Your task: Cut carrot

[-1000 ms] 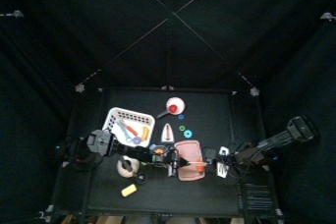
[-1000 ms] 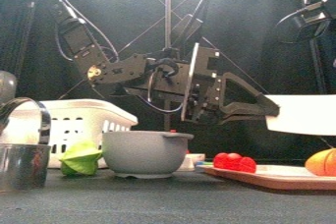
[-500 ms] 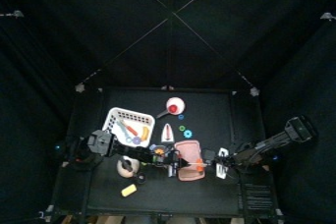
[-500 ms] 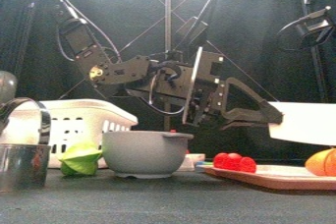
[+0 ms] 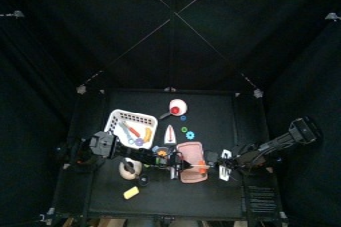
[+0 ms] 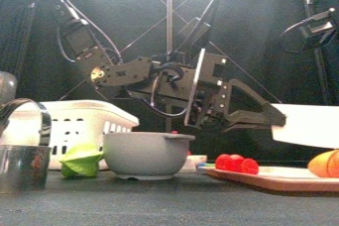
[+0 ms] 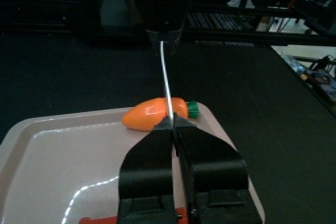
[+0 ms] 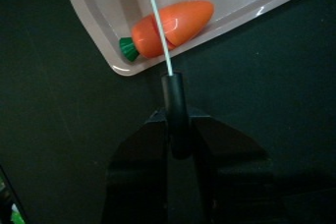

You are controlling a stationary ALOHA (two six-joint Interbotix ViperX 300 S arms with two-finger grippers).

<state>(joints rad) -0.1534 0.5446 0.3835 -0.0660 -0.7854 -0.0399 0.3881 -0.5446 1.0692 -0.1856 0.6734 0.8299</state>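
I see a grey bowl [image 6: 149,154] near the front camera. A white basket [image 6: 79,121], a green thing [image 6: 82,159] and a metal cup [image 6: 20,166] stand to its left. None of them lies between the arms and the work. To the right on the table is a pale pink tray [image 6: 284,177], with some red pieces [image 6: 236,163] on its near end.

The carrot [image 7: 160,113] lies in the tray, close to one corner and just inside the rim. The knife [image 6: 311,126] hangs over it, its white blade broadside to the front camera. In both wrist views I see the blade edge-on as a thin white line.

The right gripper [image 8: 175,135] has its fingers closed on the black handle. The left gripper [image 7: 171,149] has its fingers drawn nearly together on the blade's far end.

From the front, the carrot is cut off by the picture's right edge, so only an orange bulge shows. From above everything is small. I cannot tell whether the blade's edge touches the carrot or only hangs over it.

The carrot lies flat. Its long axis runs across the blade line, and its green stub points toward the tray's corner. The blade crosses it nearer the green end.
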